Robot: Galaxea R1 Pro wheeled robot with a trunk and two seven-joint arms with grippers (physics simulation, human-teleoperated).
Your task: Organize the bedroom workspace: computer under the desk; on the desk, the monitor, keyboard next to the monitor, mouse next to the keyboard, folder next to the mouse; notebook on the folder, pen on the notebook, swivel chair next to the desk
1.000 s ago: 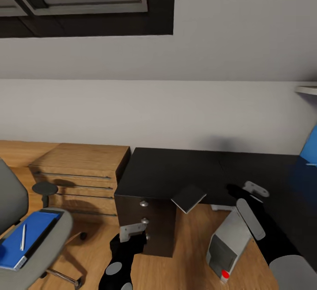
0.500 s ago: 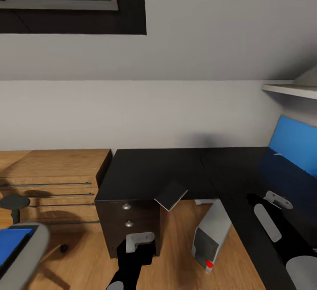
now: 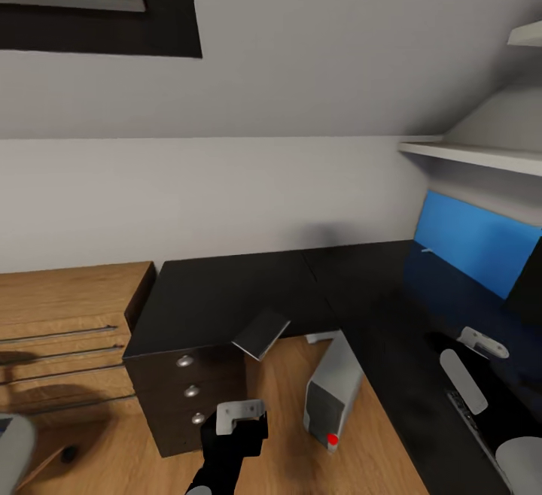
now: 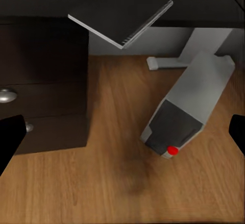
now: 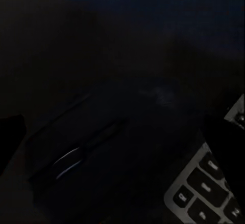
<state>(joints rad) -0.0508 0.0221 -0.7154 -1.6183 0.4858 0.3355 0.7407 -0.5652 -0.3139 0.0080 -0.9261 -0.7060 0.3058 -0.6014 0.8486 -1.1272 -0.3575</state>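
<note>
Pale walls back the long black L-shaped counter. Under it, on the wooden floor, the small silver-grey computer tower leans, its long axis running from the wall toward the robot, red-lit dark front nearest. Left fingers are spread wide above it; the right gripper hovers beside the grey-framed keyboard, and I cannot tell its fingers' state.

Left gripper low and centred on a black arm, fingers spread wide apart. Right gripper extended forward at the right, fingers parted.

The view has swung right along the desk.
</note>
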